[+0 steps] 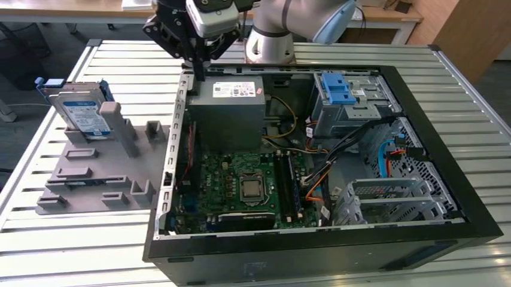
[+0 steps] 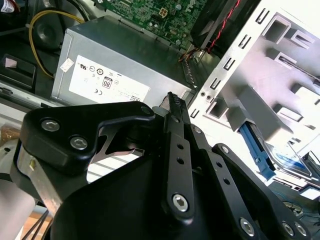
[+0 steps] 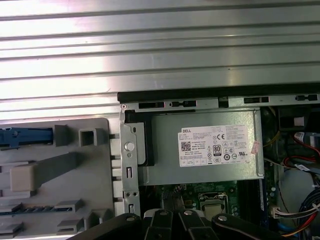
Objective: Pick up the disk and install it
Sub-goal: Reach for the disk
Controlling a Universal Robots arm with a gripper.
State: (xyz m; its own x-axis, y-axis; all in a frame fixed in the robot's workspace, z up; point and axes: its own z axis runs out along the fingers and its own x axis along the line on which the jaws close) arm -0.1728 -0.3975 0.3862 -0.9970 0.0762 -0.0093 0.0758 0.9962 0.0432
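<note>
The disk [image 1: 84, 115] stood on edge in a grey holder [image 1: 96, 173] on the slatted table [image 1: 80, 239], close to the table's edge at the exterior view's left and toward its far corner. The labelled face was turned toward the near edge, with blue plastic framing its sides. Its long axis looked roughly upright, though the slot hid its lower part.

The gripper [image 1: 198, 73] hung over the far corner of the open computer case [image 1: 447, 119], on the side nearest the holder. Its tip was just above the case wall, beside the grey power supply [image 1: 227, 113]. From there the disk lay toward the exterior view's left, across the case wall and lower down, near but clearly apart. In the second wrist view the disk [image 2: 286, 159] sat beyond the gripper [image 2: 172, 98], past the case wall.

The arm reached in from the table's far edge with its wrist turned downward. The two fingers were pressed together with nothing between them.
</note>
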